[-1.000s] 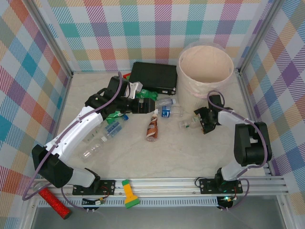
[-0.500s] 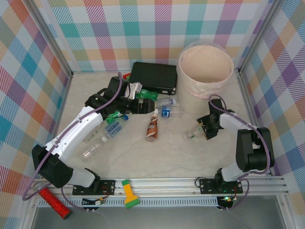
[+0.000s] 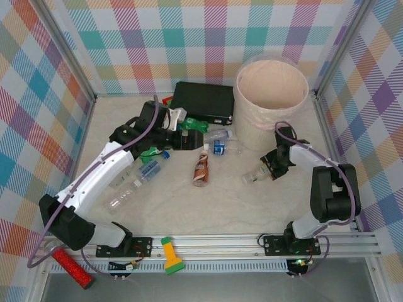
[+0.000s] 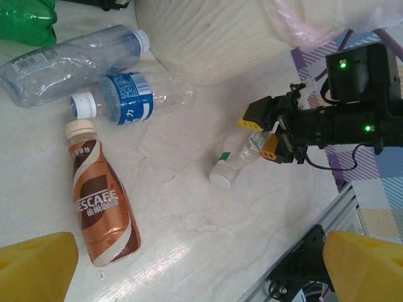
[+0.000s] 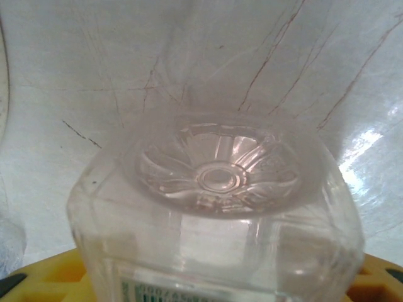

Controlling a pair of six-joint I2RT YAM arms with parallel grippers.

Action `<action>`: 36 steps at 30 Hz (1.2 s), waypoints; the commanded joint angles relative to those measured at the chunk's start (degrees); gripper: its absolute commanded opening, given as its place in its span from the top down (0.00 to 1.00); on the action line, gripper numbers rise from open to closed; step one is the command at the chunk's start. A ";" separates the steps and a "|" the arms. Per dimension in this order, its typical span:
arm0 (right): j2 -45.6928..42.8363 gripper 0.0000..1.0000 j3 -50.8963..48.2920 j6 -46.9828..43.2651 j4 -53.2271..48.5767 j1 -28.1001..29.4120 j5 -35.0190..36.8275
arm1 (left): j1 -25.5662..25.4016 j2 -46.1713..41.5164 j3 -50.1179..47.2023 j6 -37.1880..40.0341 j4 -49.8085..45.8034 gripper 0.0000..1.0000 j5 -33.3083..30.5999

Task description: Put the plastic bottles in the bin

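Just in front of the bin (image 3: 253,118), toward the right side of the table (image 3: 220,207): one small clear bottle (image 3: 254,177), white cap, green-marked label. It lies tilted, cap end pointing away from the bin. The right gripper (image 3: 272,168) has its fingers (image 5: 44,277) pinching the base end, and the right wrist view looks straight at the moulded petal base. Whether the cap rests on the table cannot be told.

Handling, judged: empty, thin-walled, very light. It is slick and likely to dent or squirt out under a hard squeeze. The best hold is across the squarish lower body (flatter sides, stiffer near the base), not the tapering neck.

Centre of the table: a brown-labelled bottle (image 4: 101,204), a blue-labelled bottle (image 4: 135,104) and a longer clear bottle (image 4: 63,63) lie close together. A green bottle (image 3: 195,124) lies beyond them. The left gripper (image 3: 187,139) hovers over this cluster, fingers (image 4: 38,267) spread wide, holding nothing. A black case (image 3: 203,100) sits left of the bin.
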 commanded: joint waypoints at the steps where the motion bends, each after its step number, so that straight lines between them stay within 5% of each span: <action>1: -1.94 0.47 -0.06 -1.03 -4.18 0.33 0.90 | -0.37 -1.81 -0.91 0.32 -0.50 0.00 -0.64; 11: -18.60 0.47 -0.97 -4.03 -12.60 0.24 6.15 | -0.37 -1.26 -0.61 0.31 -0.28 0.00 -0.10; 19: -30.97 0.49 9.95 -11.55 -22.65 -0.02 13.03 | -0.37 -0.38 1.01 0.66 -0.35 0.01 -0.85; 27: -29.83 0.49 28.15 -21.12 -27.21 -0.07 16.41 | -0.29 -0.56 4.01 -0.70 -0.27 0.01 -7.08; 36: -15.25 0.48 55.45 -34.60 -28.76 -0.12 11.87 | -0.11 -2.61 4.89 -1.94 -0.02 0.01 -10.88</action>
